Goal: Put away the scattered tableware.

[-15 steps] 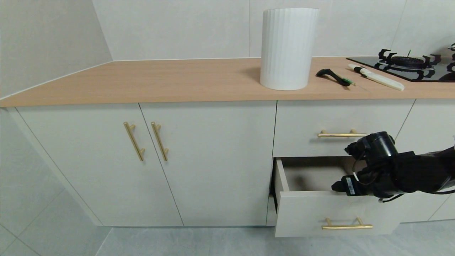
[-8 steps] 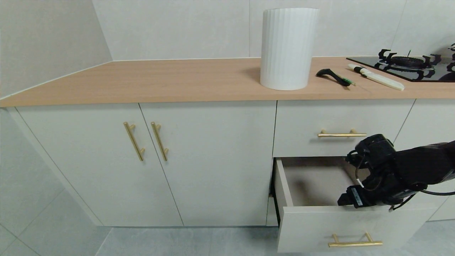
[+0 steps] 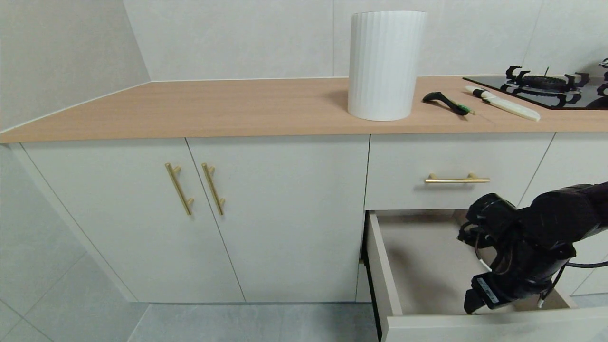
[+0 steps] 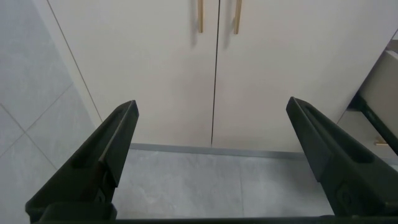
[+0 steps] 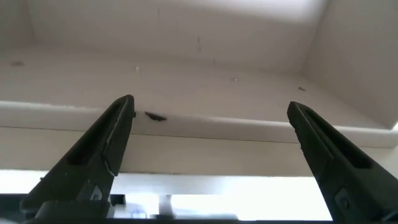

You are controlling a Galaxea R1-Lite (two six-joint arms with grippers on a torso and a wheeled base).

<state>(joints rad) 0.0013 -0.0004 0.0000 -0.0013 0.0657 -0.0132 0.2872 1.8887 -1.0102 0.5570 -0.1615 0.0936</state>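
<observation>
Hovering at open drawer front, right gripper spread; left gripper spread, facing cabinet doors.

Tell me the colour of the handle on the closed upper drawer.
The drawer handle is a shiny gold, clearest in the head view.

White ribbed cylinder on wooden countertop, near stove
</observation>
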